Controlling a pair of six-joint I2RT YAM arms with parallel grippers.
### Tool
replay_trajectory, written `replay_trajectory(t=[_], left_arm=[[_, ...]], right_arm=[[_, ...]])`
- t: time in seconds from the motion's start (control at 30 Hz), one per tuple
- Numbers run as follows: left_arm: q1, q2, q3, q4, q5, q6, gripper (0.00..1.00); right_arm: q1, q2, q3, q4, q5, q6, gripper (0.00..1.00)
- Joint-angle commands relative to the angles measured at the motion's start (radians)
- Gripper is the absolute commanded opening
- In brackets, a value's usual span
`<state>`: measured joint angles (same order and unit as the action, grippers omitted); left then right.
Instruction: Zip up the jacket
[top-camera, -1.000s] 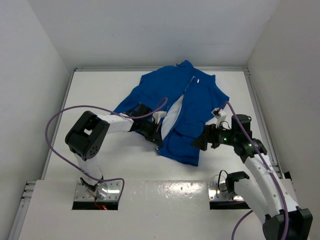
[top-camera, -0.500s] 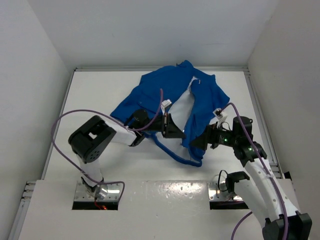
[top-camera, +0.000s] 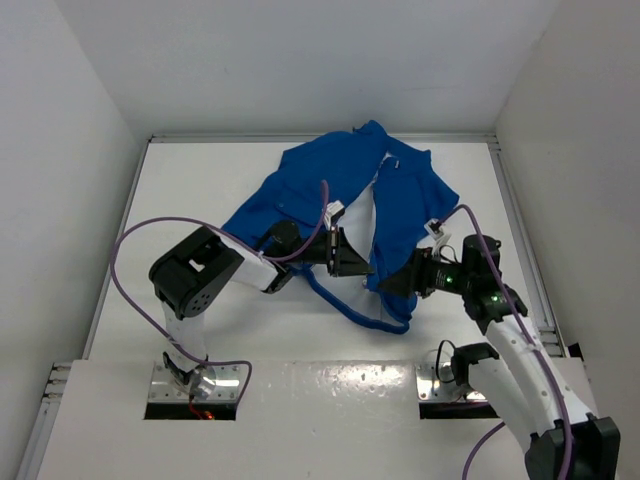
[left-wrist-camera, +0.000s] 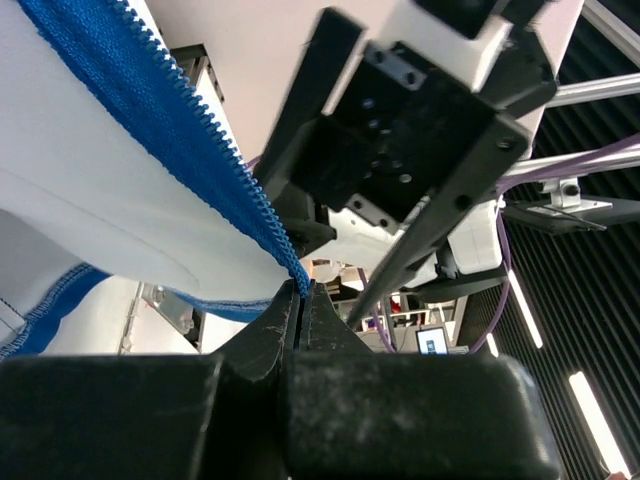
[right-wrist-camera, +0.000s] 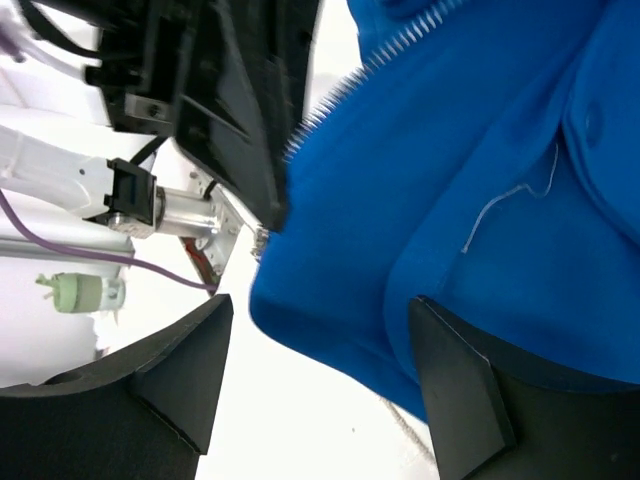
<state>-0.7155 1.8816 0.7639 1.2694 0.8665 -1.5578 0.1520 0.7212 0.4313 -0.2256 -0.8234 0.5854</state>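
Jacket (top-camera: 330, 185): blue, front open, white lining showing; lies far-centre on table (top-camera: 200, 190), near hem between the grippers.
Left gripper (left-wrist-camera: 300, 296): fingers pinched tight on zipper edge (left-wrist-camera: 215, 165).
Right gripper (right-wrist-camera: 320, 303): fingers wide apart, blue fabric between them.

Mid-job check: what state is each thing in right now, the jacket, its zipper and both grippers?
jacket: front open, not zipped.
zipper: undone, halves apart.
left gripper: shut on the zipper's lower end.
right gripper: open around blue jacket fabric.
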Motion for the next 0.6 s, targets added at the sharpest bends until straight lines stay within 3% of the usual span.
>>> replay_trajectory(t=[0.0,0.43,0.57], left_arm=[[-0.018,-0.027,0.025,0.357,-0.006,0.024,0.00],[-0.036,-0.027,0.064,0.231,-0.006,0.120,0.00],[-0.045,-0.027,0.064,0.212,-0.015,0.134,0.00]], right_arm=[[-0.002,0.009,-0.037,0.060,-0.031,0.057,0.71],[-0.003,0.063,-0.071,0.209,-0.085,0.183,0.60],[-0.002,0.066,-0.081,0.218,-0.105,0.198,0.51]])
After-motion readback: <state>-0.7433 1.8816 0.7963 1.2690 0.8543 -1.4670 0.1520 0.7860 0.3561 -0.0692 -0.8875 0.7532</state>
